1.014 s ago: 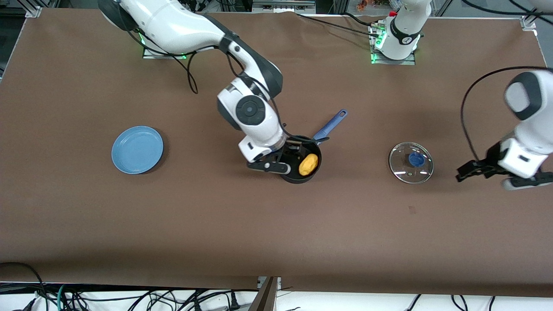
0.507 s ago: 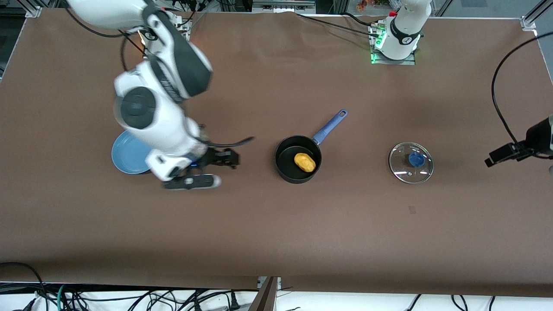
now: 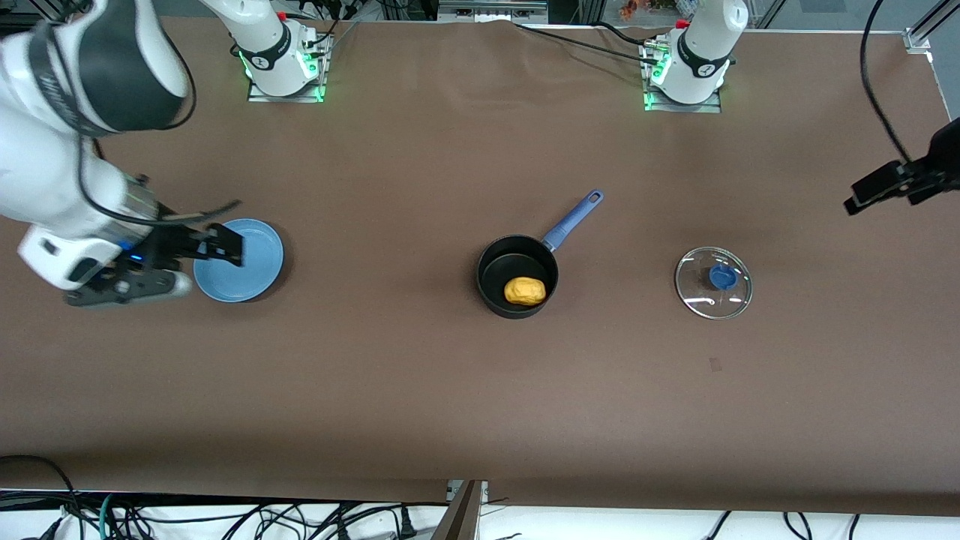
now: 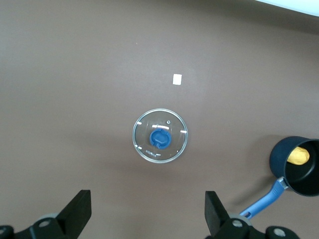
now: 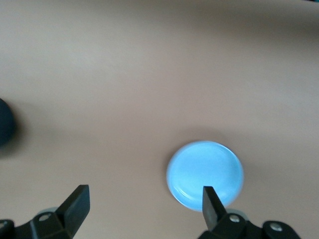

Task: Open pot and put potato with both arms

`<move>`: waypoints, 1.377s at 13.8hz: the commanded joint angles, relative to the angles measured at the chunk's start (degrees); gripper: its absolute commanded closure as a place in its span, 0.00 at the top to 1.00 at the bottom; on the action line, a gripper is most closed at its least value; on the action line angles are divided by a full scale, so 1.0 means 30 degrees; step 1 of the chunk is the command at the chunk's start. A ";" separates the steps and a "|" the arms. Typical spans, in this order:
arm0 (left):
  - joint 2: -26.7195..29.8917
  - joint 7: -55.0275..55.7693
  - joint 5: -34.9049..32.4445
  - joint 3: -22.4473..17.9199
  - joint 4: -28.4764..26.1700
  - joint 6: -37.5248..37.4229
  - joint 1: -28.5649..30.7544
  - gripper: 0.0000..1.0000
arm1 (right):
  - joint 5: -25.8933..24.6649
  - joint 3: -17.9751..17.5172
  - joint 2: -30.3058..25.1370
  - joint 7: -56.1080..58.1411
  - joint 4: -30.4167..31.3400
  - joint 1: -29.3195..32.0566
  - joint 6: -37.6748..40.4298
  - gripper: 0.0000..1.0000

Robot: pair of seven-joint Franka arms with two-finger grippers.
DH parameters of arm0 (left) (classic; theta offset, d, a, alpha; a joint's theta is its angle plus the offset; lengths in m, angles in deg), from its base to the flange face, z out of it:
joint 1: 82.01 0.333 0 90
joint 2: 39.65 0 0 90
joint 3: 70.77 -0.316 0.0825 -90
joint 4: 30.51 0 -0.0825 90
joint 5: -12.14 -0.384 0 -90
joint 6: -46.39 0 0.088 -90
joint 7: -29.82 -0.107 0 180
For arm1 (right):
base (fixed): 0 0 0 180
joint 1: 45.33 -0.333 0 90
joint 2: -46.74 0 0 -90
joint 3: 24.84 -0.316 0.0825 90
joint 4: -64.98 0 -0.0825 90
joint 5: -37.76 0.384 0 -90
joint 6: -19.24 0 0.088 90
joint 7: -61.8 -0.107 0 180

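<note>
The black pot (image 3: 496,264) with its long blue handle (image 3: 574,217) stands uncovered mid-table. The yellow potato (image 3: 524,291) lies inside it. The pot also shows in the left wrist view (image 4: 291,177), with the potato (image 4: 298,156) in it. My right gripper (image 3: 161,270) is open and empty, in the air at the blue plate's edge toward the right arm's end; its open jaws show in the right wrist view (image 5: 143,206). My left gripper (image 3: 900,182) is open and empty, high over the left arm's end of the table (image 4: 148,211).
The round glass lid (image 3: 713,283) with a blue knob lies flat on the table beside the pot, toward the left arm's end, and shows in the left wrist view (image 4: 160,136). A flat blue plate (image 3: 247,262) lies toward the right arm's end (image 5: 205,174).
My right gripper has let go of the potato in the pot and swung away to the blue plate. My left gripper has drawn back and up from the lid toward the table's end.
</note>
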 commanded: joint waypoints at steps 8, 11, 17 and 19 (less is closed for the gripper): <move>-0.0263 -0.0210 0.0055 0.0058 0.0292 -0.1623 -0.0450 1.00 | -0.0033 0.1520 -0.5120 0.1097 0.4002 0.1064 0.2501 1.00; -0.0234 -0.0211 -0.0063 0.0147 0.0290 -0.1476 -0.0450 1.00 | 0.0055 0.1696 -0.5737 0.1126 0.4031 0.1094 0.2615 1.00; -0.0059 -0.0211 -0.0121 0.0440 0.0201 -0.1505 -0.0304 1.00 | 0.0171 0.2016 -0.5418 0.1126 0.4003 0.1094 0.3172 1.00; 0.0087 -0.0210 -0.0092 0.0469 0.0201 -0.1535 -0.0304 1.00 | 0.0172 0.2048 -0.5270 0.1184 0.3797 0.1094 0.3290 1.00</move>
